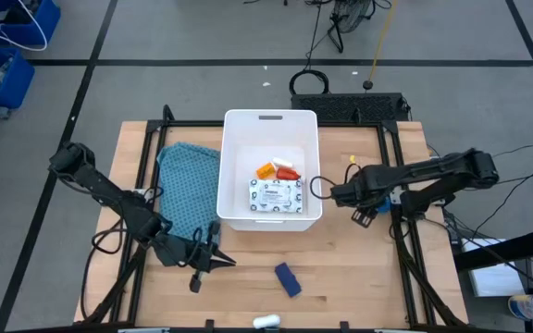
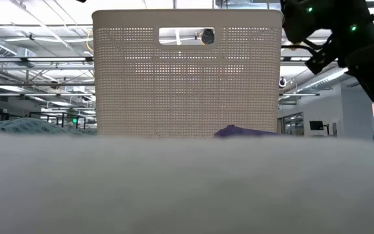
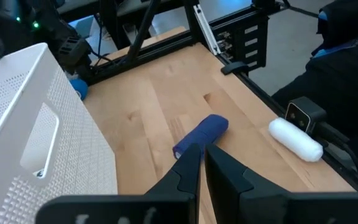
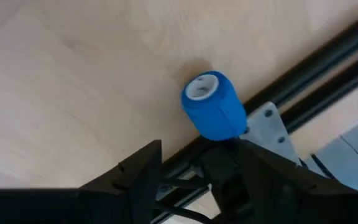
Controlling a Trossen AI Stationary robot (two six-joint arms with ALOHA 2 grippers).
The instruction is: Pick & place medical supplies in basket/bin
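A blue tape roll [image 4: 213, 106] lies on the wooden table before my right gripper [image 4: 194, 165], fingers spread; my left gripper [image 3: 199, 163] is pressed together.

Right claw [image 4: 194, 165] spread; left claw [image 3: 201, 158] pinched closed.

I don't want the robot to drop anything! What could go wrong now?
1. The blue roll stands right beside the black frame rail. The open right tool might catch the rail or knock the roll over, so it rolls away.
2. The white tube lies at the table's front edge. The left tool is shut, near the blue piece. A bump there might send the tube off the table.
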